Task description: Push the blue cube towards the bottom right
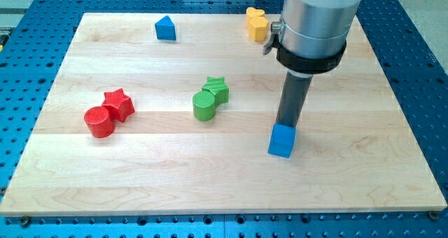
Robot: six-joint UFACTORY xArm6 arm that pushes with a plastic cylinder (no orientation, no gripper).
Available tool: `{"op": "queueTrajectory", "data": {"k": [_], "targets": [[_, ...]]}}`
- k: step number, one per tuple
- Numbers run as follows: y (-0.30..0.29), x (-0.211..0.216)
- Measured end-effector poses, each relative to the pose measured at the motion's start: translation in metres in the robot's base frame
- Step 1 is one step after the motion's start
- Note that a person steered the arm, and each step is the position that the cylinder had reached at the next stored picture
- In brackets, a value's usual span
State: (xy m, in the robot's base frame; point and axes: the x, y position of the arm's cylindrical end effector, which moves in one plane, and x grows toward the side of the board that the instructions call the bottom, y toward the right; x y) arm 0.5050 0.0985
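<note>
The blue cube (281,141) lies on the wooden board (140,175), right of the middle and toward the view's bottom. My tip (286,124) stands just behind the cube, at its upper edge, touching or almost touching it. The dark rod rises from there to the grey arm housing (315,21) at the view's top right.
A blue pointed block (165,29) sits near the top edge. A yellow block (256,24) sits at the top, partly behind the arm. A green star (217,88) touches a green cylinder (204,106) at the centre. A red star (119,103) touches a red cylinder (99,122) at the left.
</note>
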Motion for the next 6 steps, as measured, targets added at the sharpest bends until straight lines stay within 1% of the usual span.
{"op": "queueTrajectory", "data": {"k": [1, 2, 3, 4, 5, 6], "targets": [[-0.018, 0.015], [-0.059, 0.029], [-0.037, 0.049], [0.023, 0.041], [0.034, 0.041], [-0.006, 0.047]]}}
